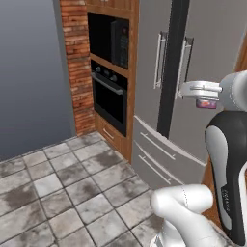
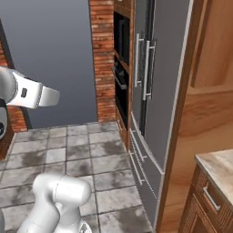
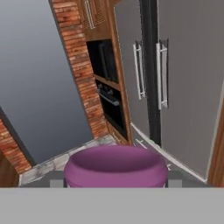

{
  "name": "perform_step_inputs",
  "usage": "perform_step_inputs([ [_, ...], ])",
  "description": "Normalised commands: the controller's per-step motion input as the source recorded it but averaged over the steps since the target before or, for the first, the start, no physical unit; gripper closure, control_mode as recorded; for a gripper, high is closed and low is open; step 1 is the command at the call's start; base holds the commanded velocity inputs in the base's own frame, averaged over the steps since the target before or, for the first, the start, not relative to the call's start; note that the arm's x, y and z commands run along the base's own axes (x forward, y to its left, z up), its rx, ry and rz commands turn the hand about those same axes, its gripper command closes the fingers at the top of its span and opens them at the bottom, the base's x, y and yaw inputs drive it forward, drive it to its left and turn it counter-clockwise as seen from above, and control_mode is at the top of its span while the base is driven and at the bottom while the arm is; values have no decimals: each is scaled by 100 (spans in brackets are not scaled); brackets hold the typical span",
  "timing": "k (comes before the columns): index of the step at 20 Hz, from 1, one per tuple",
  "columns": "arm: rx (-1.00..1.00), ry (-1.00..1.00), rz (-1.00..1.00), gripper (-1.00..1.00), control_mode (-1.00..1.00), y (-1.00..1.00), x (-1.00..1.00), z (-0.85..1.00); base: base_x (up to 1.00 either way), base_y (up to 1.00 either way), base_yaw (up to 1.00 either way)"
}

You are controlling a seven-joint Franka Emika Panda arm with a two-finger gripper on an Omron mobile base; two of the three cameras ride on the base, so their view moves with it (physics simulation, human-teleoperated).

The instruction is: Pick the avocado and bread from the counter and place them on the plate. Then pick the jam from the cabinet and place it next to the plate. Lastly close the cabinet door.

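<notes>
Ahead of me stands the refrigerator [image 1: 193,87], its two door handles [image 1: 171,60] side by side at the centre seam and its drawers [image 1: 154,154] below them. To its left, a cabinet column holds the microwave [image 1: 119,43] above the oven [image 1: 110,99]. Left of that column comes a brick pillar [image 1: 77,62], then a bare wall [image 1: 29,72]. A corner of the counter [image 2: 220,166] lies right of the refrigerator. A jar lid [image 3: 116,166] sits between my fingertips. The tiled floor [image 1: 62,193] spreads before all of these.
</notes>
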Motion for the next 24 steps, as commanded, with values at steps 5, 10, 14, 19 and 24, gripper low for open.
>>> perform_step_inputs([
  [5, 0, 0, 0, 100, 100, 0, 0, 0, 0, 0, 38],
  [10, 0, 0, 0, 100, 100, 0, 0, 0, 0, 0, 36],
  [14, 0, 0, 0, 100, 100, 0, 0, 0, 0, 0, 35],
  [19, 0, 0, 0, 100, 100, 0, 0, 0, 0, 0, 35],
  [24, 0, 0, 0, 100, 100, 0, 0, 0, 0, 0, 35],
])
